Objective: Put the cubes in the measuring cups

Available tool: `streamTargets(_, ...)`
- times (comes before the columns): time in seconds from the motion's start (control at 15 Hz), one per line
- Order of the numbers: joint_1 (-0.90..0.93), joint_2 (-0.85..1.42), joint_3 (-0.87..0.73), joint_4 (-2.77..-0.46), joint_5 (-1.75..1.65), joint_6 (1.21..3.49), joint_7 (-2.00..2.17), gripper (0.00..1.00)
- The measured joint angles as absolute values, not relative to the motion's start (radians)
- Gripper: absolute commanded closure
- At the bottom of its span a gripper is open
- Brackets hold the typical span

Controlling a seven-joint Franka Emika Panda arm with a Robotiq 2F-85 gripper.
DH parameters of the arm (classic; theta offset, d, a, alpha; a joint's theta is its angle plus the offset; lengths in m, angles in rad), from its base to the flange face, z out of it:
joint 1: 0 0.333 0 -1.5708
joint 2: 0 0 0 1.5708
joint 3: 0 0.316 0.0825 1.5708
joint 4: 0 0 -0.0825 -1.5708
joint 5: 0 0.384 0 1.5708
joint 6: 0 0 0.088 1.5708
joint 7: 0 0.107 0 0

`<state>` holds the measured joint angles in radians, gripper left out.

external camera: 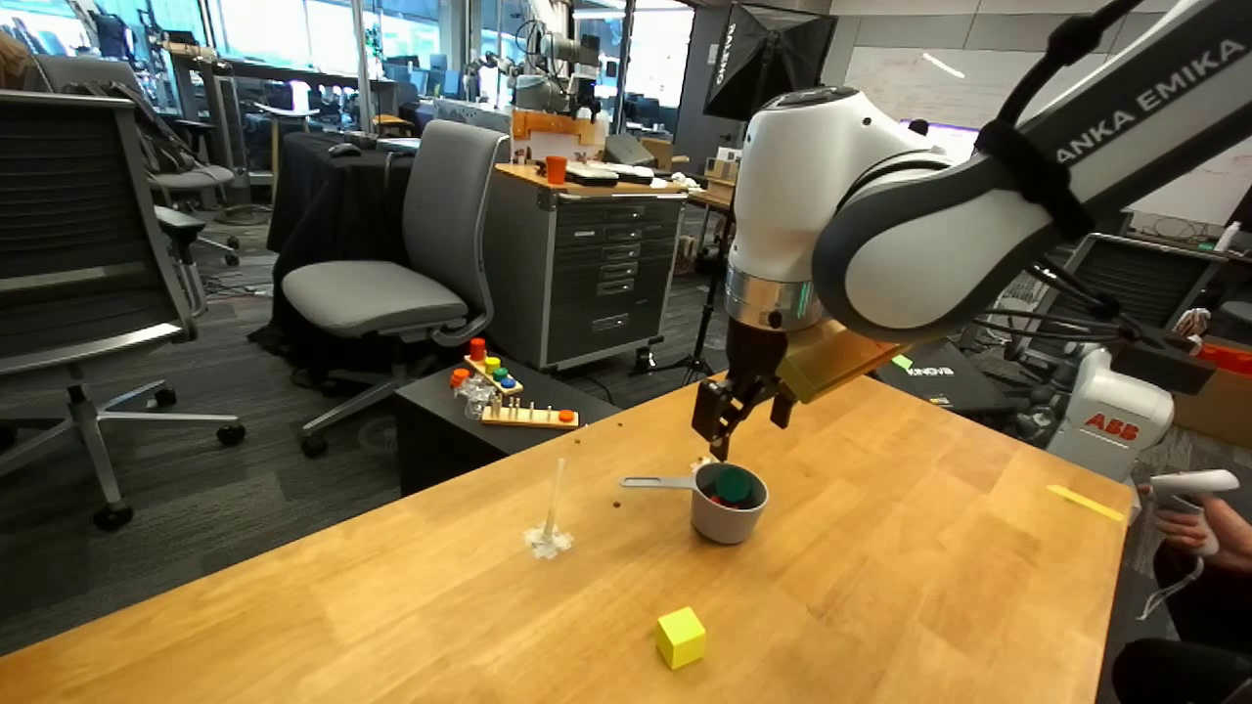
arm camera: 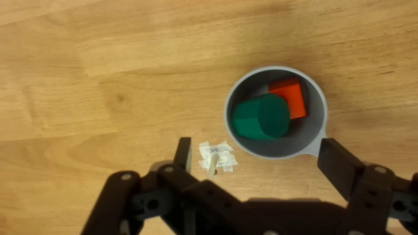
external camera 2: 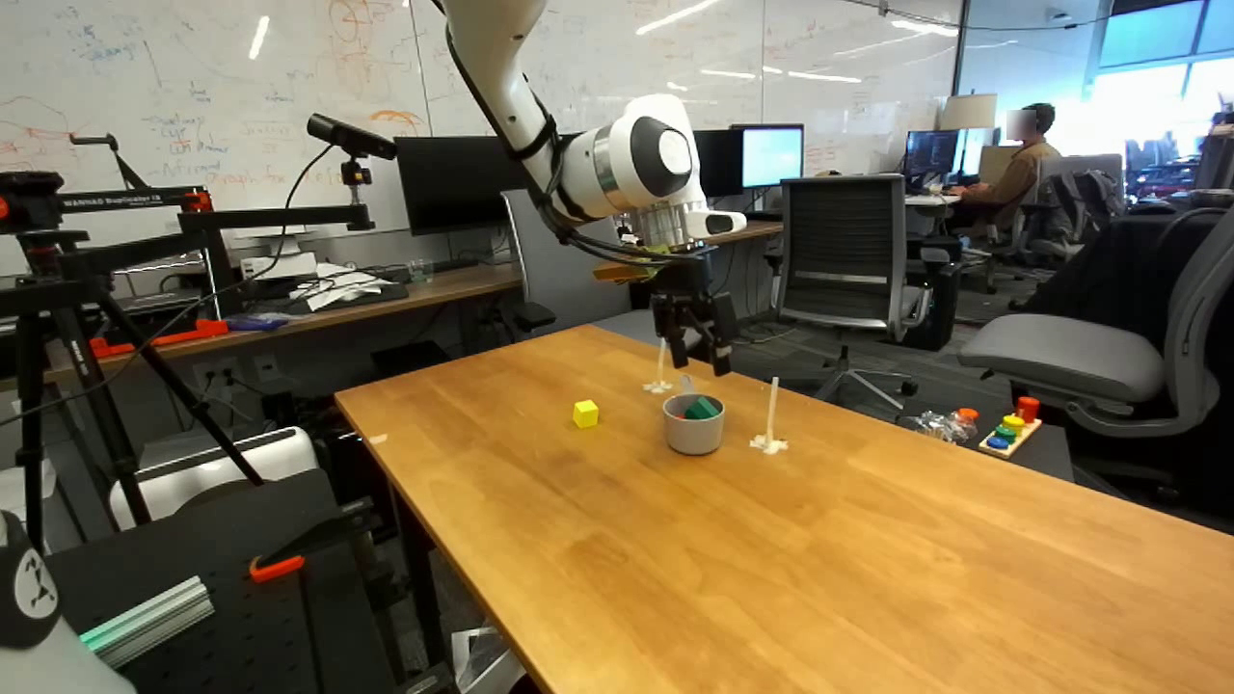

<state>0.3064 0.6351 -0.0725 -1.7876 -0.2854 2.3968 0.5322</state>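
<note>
Yellow cube [external camera 2: 585, 414] loose on table [external camera 2: 733, 540], likely your next pick: square up to faces, descend straight, pinch low
Grey cup [external camera 2: 692, 440]: red block [arm camera: 295, 101], green piece [external camera 2: 703, 409] inside; room looks tight, release centred, just above rim
Your gripper [external camera 2: 701, 364] raised near cup, fingers [arm camera: 339, 168] spread, nothing held; lift higher before crossing
Taped stick [external camera 2: 772, 413] upright beside cup: swing clear

A scribbled whiteboard [external camera 2: 617, 67], monitors [external camera 2: 453, 183] and an ABB robot [external camera: 1115, 391] show a robotics lab
</note>
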Motion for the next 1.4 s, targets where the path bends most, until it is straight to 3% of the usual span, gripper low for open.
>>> streamTargets(1.4,0.459,0.606,0.041,-1.976,-0.303,2.385,0.401,0.00)
